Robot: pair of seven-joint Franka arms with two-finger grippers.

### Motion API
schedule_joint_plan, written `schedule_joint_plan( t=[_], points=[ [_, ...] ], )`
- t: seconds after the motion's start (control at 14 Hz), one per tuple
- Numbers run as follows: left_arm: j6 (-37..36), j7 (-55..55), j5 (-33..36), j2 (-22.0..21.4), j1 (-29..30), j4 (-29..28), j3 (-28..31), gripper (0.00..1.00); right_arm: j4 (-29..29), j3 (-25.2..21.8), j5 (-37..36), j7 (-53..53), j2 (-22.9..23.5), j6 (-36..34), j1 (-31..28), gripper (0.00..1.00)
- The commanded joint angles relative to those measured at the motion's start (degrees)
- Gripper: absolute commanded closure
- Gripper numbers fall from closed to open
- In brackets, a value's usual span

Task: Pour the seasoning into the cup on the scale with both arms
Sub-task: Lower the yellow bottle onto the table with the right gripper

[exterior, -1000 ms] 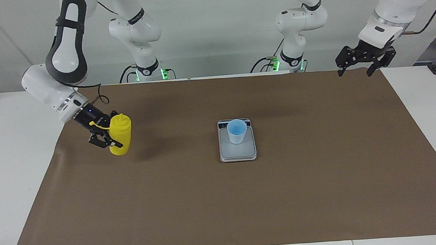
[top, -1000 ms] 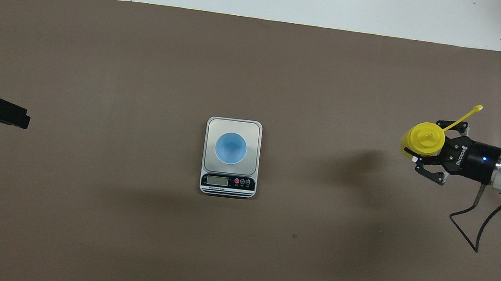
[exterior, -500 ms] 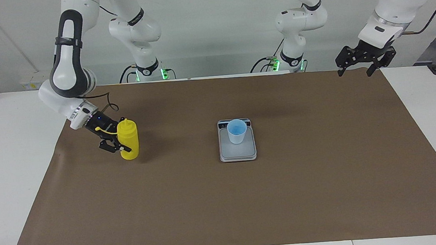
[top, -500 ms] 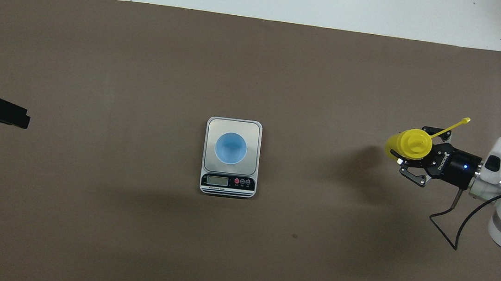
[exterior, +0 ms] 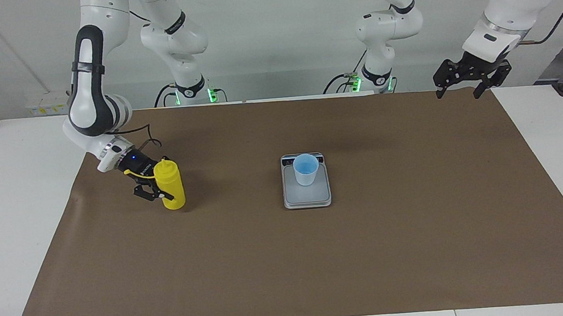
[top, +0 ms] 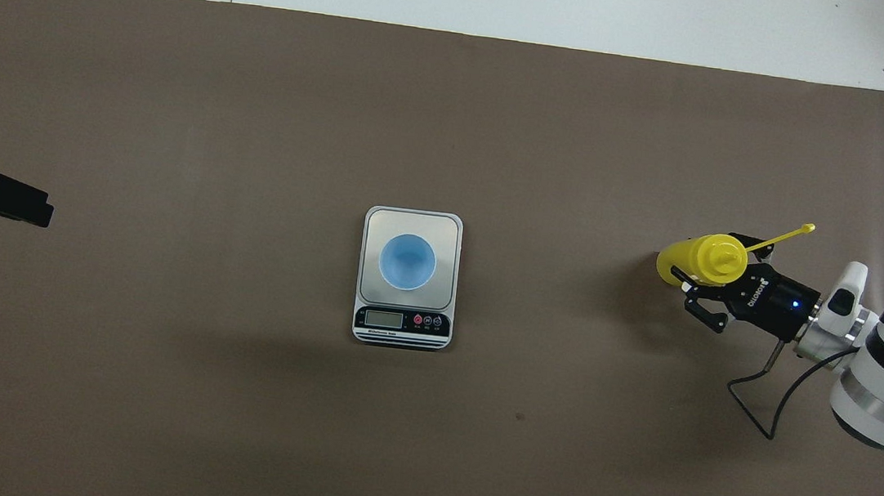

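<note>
Two arms on the job, and only one is working: the right tool [exterior: 159, 189] is clamped on the bright yellow plastic squeeze bottle of seasoning [exterior: 172, 189], which stands upright toward the right arm's end of the brown-covered table [exterior: 419, 247], its base at or barely above the mat, too close to call. Well apart from it, the small light blue tapered plastic cup [exterior: 306, 169] sits on the flat silver-grey digital scale [exterior: 307, 195] in the middle of the table, nothing in it that I can see. The left tool [exterior: 465, 80] waits up over the mat's corner at its own end, fingers apart and holding nothing. So as I read it, the pickup, the carry to the cup, the tilt and the pour itself are all done; setting the bottle down and letting go are left, and the left arm is idle. Against a second ago, the bottle has slid toward the scale and come down lower, the right arm has swung in with it, while cup, scale and left tool sit exactly where they were.
</note>
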Motion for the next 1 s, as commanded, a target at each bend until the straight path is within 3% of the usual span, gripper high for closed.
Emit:
schedule_joint_plan(
  t=[0.0, 0.07, 0.64, 0.93],
  points=[
    [0.3, -0.4, 0.7, -0.9, 0.5, -1.0, -0.5, 0.0, 0.2, 0.7, 2.3, -2.1, 0.4, -2.5, -2.1, 0.7],
    [0.3, -0.4, 0.7, -0.9, 0.6, -1.0, -0.5, 0.0, 0.5, 0.7, 2.3, -2.1, 0.4, -2.7, -2.1, 0.01],
    [0.3, -0.4, 0.7, -0.8, 0.6, -1.0, -0.5, 0.0, 0.3, 0.6, 1.7, -2.4, 0.0, -2.7, -3.5, 0.0],
    [0.3, -0.4, 0.7, -0.9, 0.6, -0.9, -0.5, 0.0, -0.8, 0.4, -6.0, -2.5, -0.9, -2.4, -6.3, 0.0]
  ],
)
